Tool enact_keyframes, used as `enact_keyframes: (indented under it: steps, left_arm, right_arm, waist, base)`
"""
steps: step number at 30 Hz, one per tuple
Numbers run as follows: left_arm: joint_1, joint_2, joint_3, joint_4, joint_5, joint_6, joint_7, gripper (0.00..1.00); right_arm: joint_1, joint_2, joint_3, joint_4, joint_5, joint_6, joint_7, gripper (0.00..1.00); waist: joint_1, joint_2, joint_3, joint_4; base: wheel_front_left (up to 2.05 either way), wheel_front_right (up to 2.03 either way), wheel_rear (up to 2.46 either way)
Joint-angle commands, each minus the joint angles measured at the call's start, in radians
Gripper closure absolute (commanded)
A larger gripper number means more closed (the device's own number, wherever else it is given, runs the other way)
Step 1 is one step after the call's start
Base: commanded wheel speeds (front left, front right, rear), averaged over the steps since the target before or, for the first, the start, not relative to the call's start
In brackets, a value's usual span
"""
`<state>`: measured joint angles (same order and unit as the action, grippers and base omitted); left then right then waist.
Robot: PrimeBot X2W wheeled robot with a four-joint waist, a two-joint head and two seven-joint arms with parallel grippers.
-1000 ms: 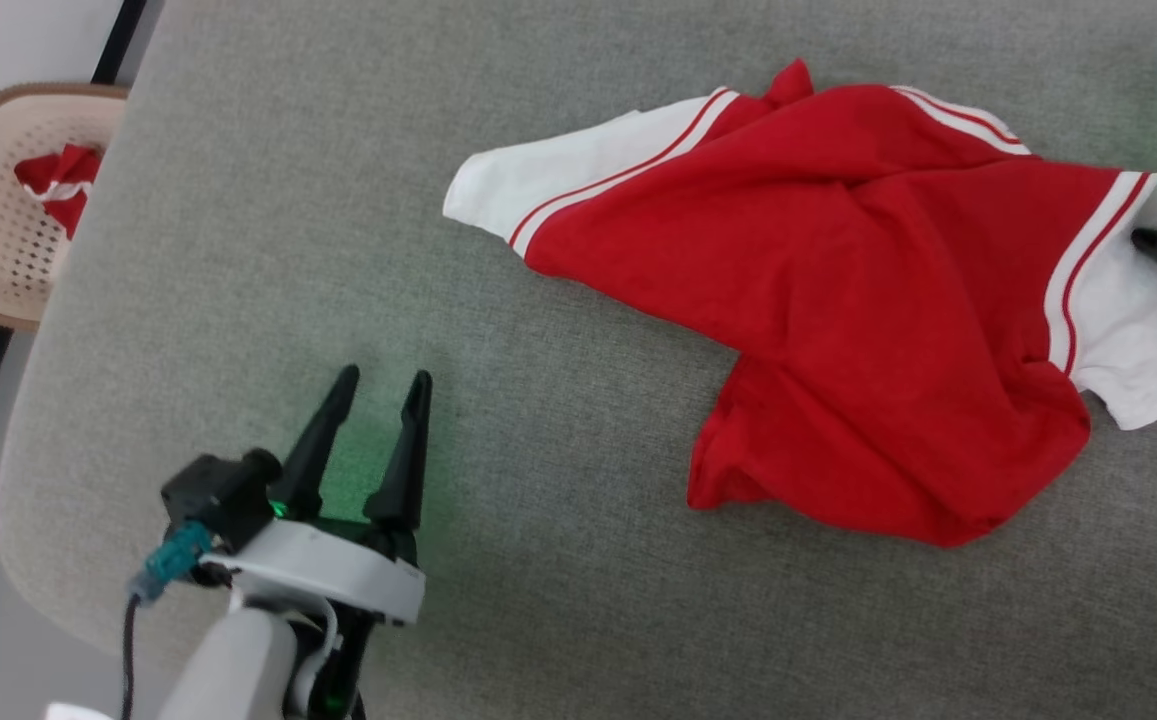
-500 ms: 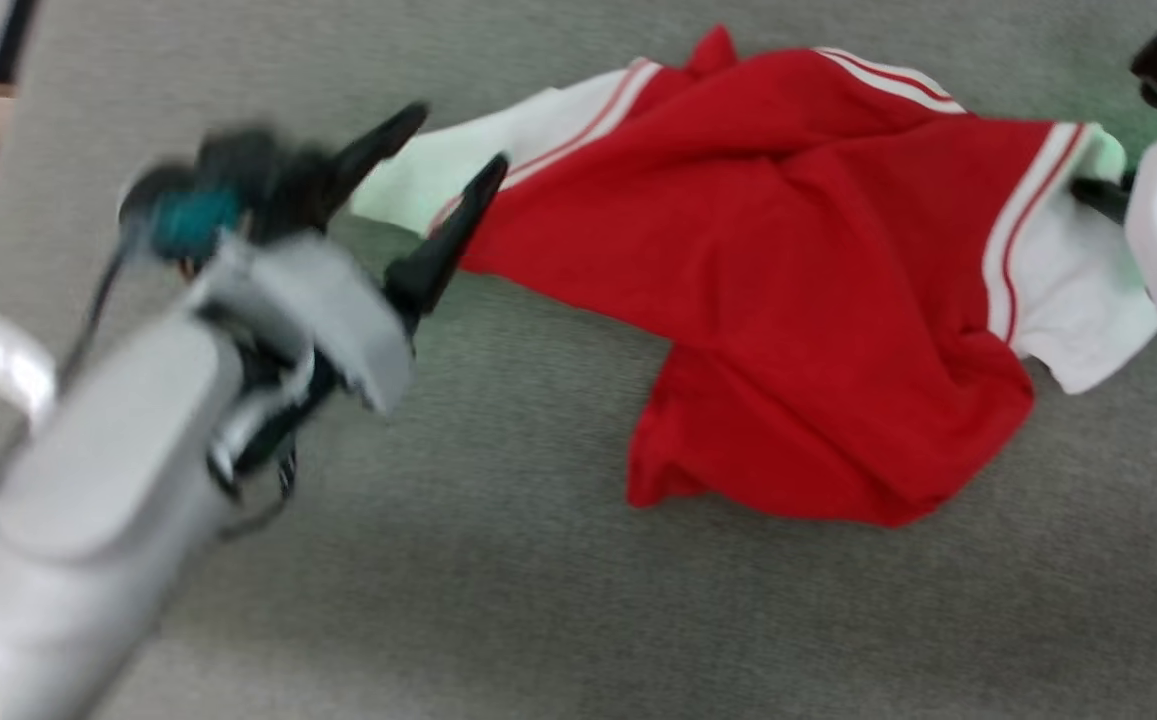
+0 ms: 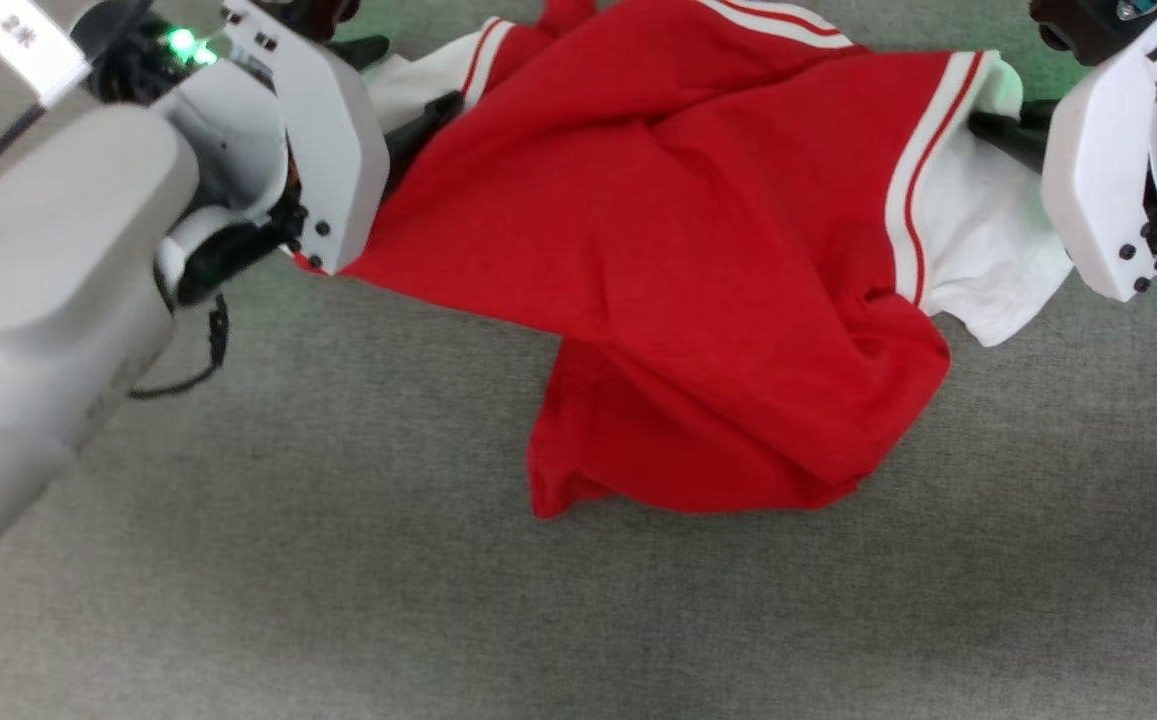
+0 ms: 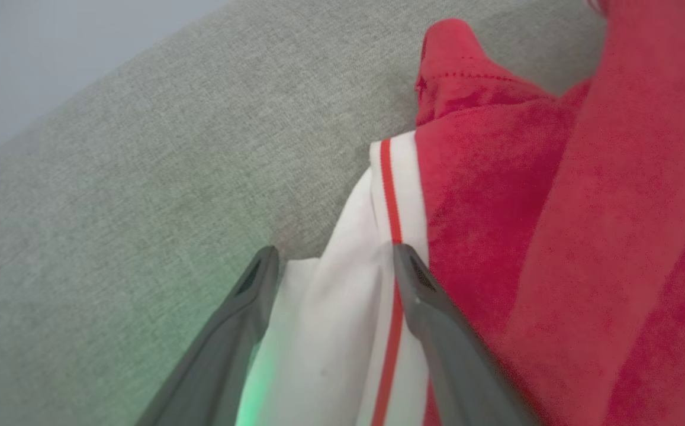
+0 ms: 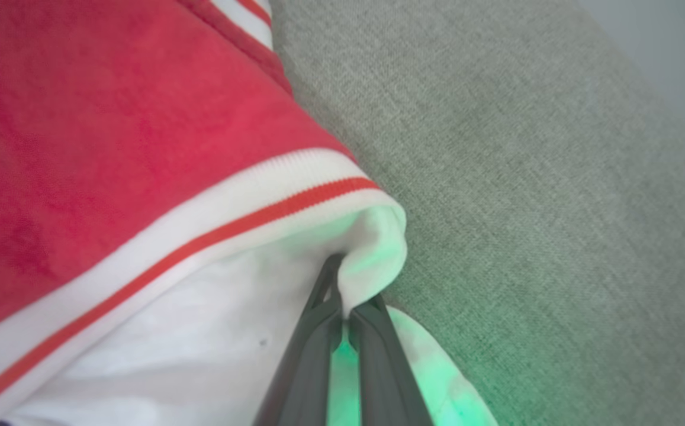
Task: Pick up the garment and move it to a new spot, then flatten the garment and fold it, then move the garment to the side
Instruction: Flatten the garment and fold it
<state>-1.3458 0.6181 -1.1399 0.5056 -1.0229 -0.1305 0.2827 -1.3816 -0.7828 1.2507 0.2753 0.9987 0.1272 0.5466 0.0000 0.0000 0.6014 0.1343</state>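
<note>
Black fingers of your left gripper (image 4: 335, 251) stand wide apart, one on each side of a white sleeve (image 4: 324, 343) and its red stripe (image 4: 391, 331); nothing is pinched yet. Your right gripper (image 5: 351, 284) is closed, nipping a fold at the corner of the other white sleeve (image 5: 188, 331).

Outward from these two points, the garment (image 3: 658, 250) runs across the head view from the left gripper to the right gripper. Its long axis, sleeve to sleeve, therefore lies crosswise before you. The red body sags toward you in a rumpled lobe on the grey cloth surface (image 3: 338, 560).

The relation that matters is this: the free sleeve lies straight ahead of the left fingers and between them, and the left arm is the nearer one to that end. Judged from this, you need only close the left fingers where they stand. Both ends would then be held, and a lift could spread the garment along that axis.
</note>
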Motion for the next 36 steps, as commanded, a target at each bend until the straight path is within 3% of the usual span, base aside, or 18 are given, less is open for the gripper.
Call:
enact_keyframes:
  steps: [1,7,11,15,19,20,21,27,36]
  left_arm:
    - [-0.043,0.001,-0.052,0.039,-0.018,0.0,-0.004,0.0]
    - [-0.085,-0.003,-0.118,0.088,-0.063,0.0,-0.013,0.0]
    - [-0.071,0.005,-0.142,0.056,-0.123,0.0,0.052,0.0]
    - [-0.062,0.014,-0.15,0.0,-0.173,-0.002,0.13,0.15]
    - [-0.061,0.028,-0.151,-0.039,-0.163,-0.002,0.165,0.51]
    - [-0.06,0.031,-0.15,-0.039,-0.159,-0.002,0.161,0.8]
    - [-0.061,0.032,-0.15,-0.036,-0.154,-0.001,0.152,1.0]
    - [-0.086,0.022,-0.142,0.022,-0.172,0.001,0.027,1.0]
    - [-0.151,-0.024,-0.119,0.185,-0.224,0.001,-0.216,1.0]
  right_arm:
    - [0.066,0.018,0.056,0.015,-0.011,0.006,0.025,1.0]
    - [0.09,0.028,0.064,0.001,-0.029,0.006,0.048,1.0]
    - [0.089,0.037,0.064,-0.004,-0.032,0.007,0.05,1.0]
    - [0.083,0.044,0.064,-0.005,-0.031,0.007,0.05,1.0]
    - [0.08,0.046,0.064,-0.009,-0.034,0.007,0.04,1.0]
    - [0.079,0.047,0.064,-0.01,-0.032,0.008,0.031,1.0]
    - [0.078,0.047,0.063,-0.012,-0.036,0.008,0.021,1.0]
    - [0.033,0.05,0.043,0.014,-0.04,0.005,-0.139,1.0]
    - [-0.075,0.087,-0.016,0.215,-0.016,0.003,-0.374,1.0]
  waist:
    - [0.0,0.0,0.023,-0.023]
    - [0.0,0.0,0.024,-0.025]
    - [0.0,0.0,0.022,-0.024]
    - [0.0,0.0,0.021,-0.023]
    - [0.0,0.0,0.022,-0.025]
    - [0.0,0.0,0.022,-0.026]
    - [0.0,0.0,0.022,-0.027]
    - [0.0,0.0,-0.004,-0.035]
    - [0.0,0.0,-0.071,-0.05]
  base:
    - [0.0,0.0,0.0]
    - [0.0,0.0,0.0]
    - [0.0,0.0,0.0]
    - [0.0,0.0,0.0]
    - [0.0,0.0,0.0]
    - [0.0,0.0,0.0]
    - [0.0,0.0,0.0]
    - [0.0,0.0,0.0]
    - [0.0,0.0,0.0]
